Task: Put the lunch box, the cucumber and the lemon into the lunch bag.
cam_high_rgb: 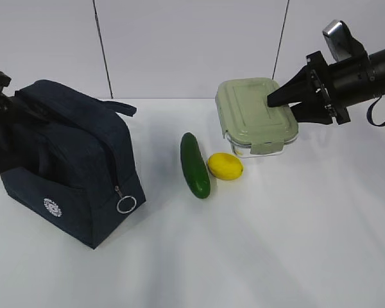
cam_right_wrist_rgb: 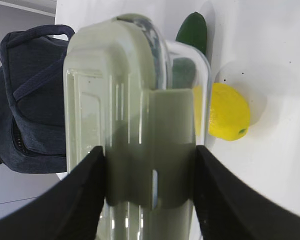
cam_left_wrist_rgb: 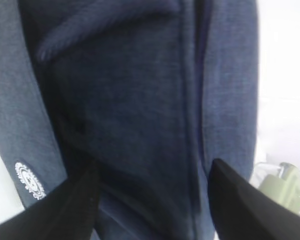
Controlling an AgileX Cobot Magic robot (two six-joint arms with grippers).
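The navy lunch bag stands at the left with its top open and its ring pull hanging low at the front corner. My left gripper is against the bag's far left side. In the left wrist view it is open, with bag fabric between the fingers. The lunch box with its sage-green lid is at the back right, tilted. My right gripper is shut on its right end, the jaws pressing both faces at the clip. The cucumber and lemon lie side by side on the table.
The white table runs to a white wall behind. In the right wrist view the lemon and the cucumber's tip show past the box, with the bag beyond. A corner of the box shows in the left wrist view.
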